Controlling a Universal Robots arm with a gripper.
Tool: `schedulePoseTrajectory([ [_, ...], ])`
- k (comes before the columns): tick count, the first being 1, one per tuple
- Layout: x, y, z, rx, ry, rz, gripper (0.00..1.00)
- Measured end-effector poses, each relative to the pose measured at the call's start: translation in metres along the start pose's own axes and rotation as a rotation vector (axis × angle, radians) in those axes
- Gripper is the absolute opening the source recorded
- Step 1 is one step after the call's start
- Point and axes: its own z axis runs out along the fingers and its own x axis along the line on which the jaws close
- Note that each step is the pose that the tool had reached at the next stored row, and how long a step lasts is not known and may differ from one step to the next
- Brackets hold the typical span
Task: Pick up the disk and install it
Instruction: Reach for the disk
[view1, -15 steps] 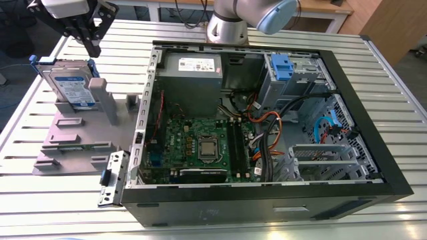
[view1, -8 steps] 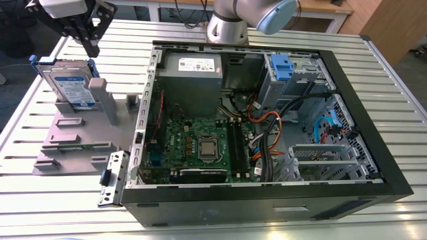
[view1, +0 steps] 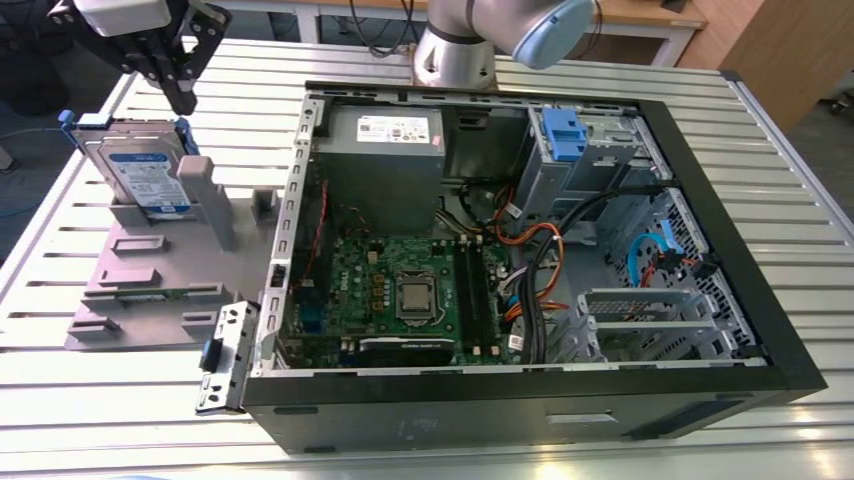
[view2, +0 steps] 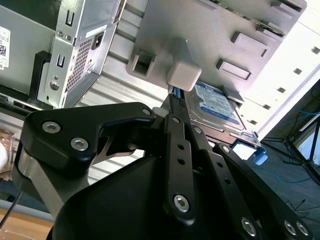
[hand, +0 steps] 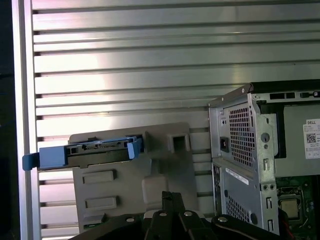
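The disk (view1: 140, 175) stands on edge in its grey holder (view1: 154, 285), just below the tips of the gripper (view1: 180, 98) and apart from them. The jaws look pressed together and hold nothing. My judgement is that a descent with the jaws like this would ram the tips into the disk's top edge or blue rail (view1: 91, 120) and tilt it. Jaws set off-centre could catch the holder's post (view1: 196, 185) beside them.

Bright glare streaks the ribbed metal table (hand: 150, 65).

disk (view1: 142, 172): glossy metal, blue plastic edges | table (view1: 120, 405): ribbed bare metal
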Motion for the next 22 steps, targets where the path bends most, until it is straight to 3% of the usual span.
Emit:
schedulePoseTrajectory([
  [15,0.0057,-0.0004,0.0004,0.0006,0.0,0.0,0.11],
  [16,0.0141,-0.0012,0.0033,0.0136,-0.001,0.0,0.11],
  [17,0.02,-0.0017,0.0061,0.0221,-0.0017,-0.001,0.11],
  [22,0.0212,-0.0018,0.006,0.0224,-0.0016,-0.001,0.11],
])
